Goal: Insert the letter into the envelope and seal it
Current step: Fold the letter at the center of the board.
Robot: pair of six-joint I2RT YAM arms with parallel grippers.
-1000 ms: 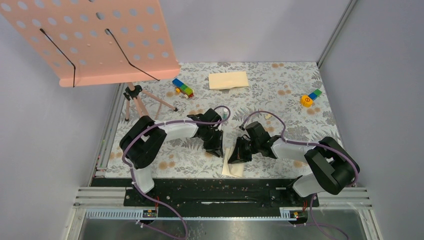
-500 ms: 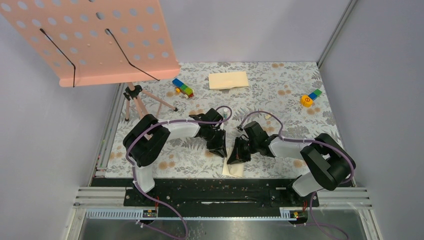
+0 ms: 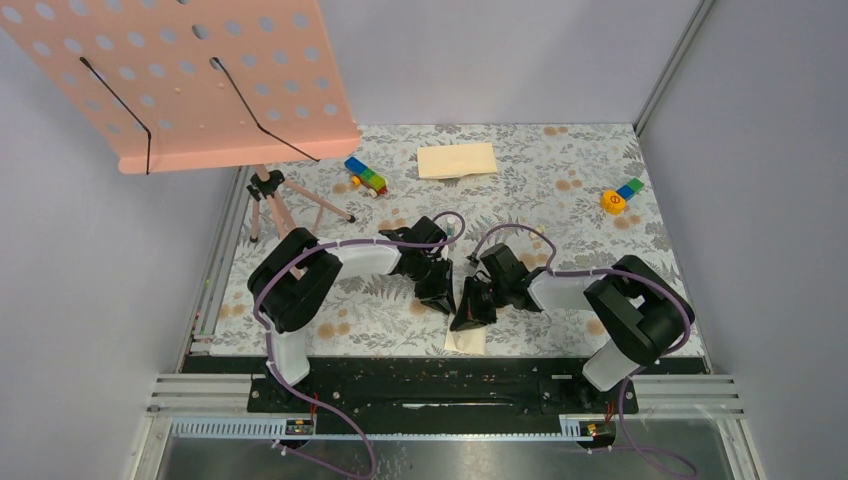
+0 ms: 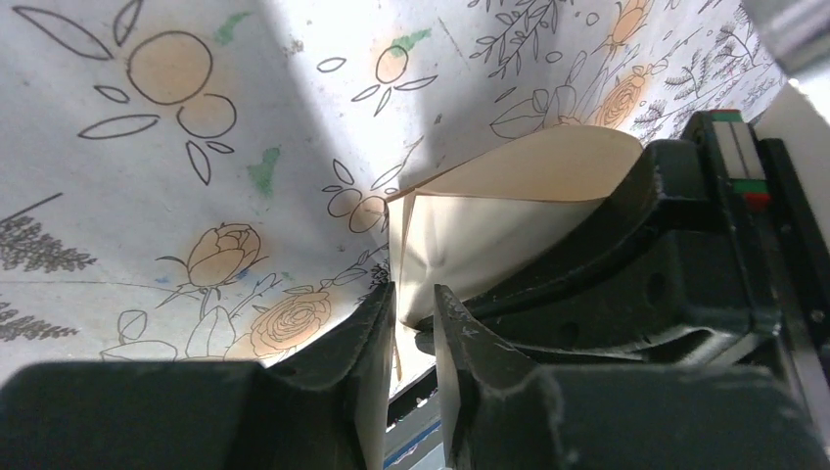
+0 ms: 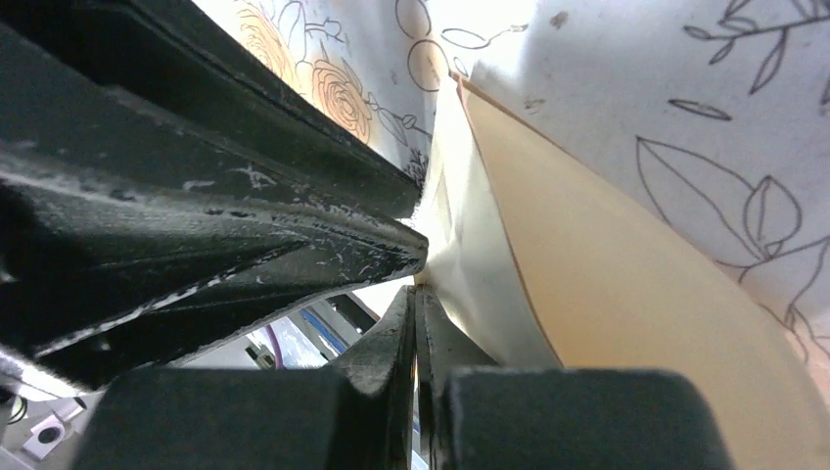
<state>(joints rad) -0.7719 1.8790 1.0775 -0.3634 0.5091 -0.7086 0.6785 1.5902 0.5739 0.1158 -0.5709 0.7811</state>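
The plain pale cream paper letter [image 3: 466, 340], bent up at near centre, is pinched by the right gripper [image 5: 415, 294], its jaws pressed together on the sheet. The left gripper [image 4: 413, 304] has its jaws slightly apart around the sheet's edge. Folding seems underway; the small tan manila envelope [image 3: 457, 160] lies well apart at the far side, so inserting and sealing remain.

My top camera sits high above and behind my bases, looking down toward 12 o'clock over the whole floral-printed table cover [image 3: 570, 205], with my arms at 6 o'clock. My left wrist camera rides just behind my left gripper [image 4: 414, 308], low over the cover and facing about 5 o'clock. My right wrist camera sits likewise behind my right gripper [image 5: 416, 294], facing about 8 o'clock. Both wrist views are very close and meet at the pale cream paper letter [image 4: 489, 225], each showing the other's black gripper. The top view shows that spot small, near 6 o'clock.
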